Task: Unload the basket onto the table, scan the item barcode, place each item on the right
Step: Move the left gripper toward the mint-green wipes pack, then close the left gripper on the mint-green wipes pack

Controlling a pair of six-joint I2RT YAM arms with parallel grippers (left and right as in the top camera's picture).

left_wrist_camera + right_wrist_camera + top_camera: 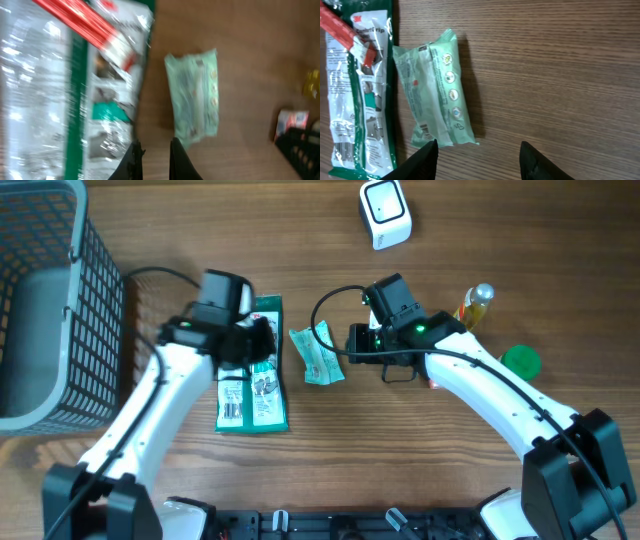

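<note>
You have the pale green packet lying flat on the wooden table near the centre, between the two arms. Seen from overhead, its long axis runs from about 11 o'clock to 5 o'clock. It lies just to the 3 o'clock side of the 3M package, with a strip of bare wood between them. In your right wrist view the packet's printed face is up. A column of small round icons runs down one long side, and a small striped block that looks like a barcode sits near the 5 o'clock end; the finer print is too small to read. The 3M package lies with its long axis from 12 to 6 o'clock, and near its 12 o'clock end you can read a red 3M mark and a word ending in "Grip". Your left gripper is closed, fingers nearly together at that package's 3 o'clock edge; you cannot tell whether they pinch the film. Your right gripper is released, jaws apart with only bare wood between them, one finger just beside the packet's 5 o'clock end. The white scanner sits toward 12 o'clock, and the wire basket is at 9 o'clock.
</note>
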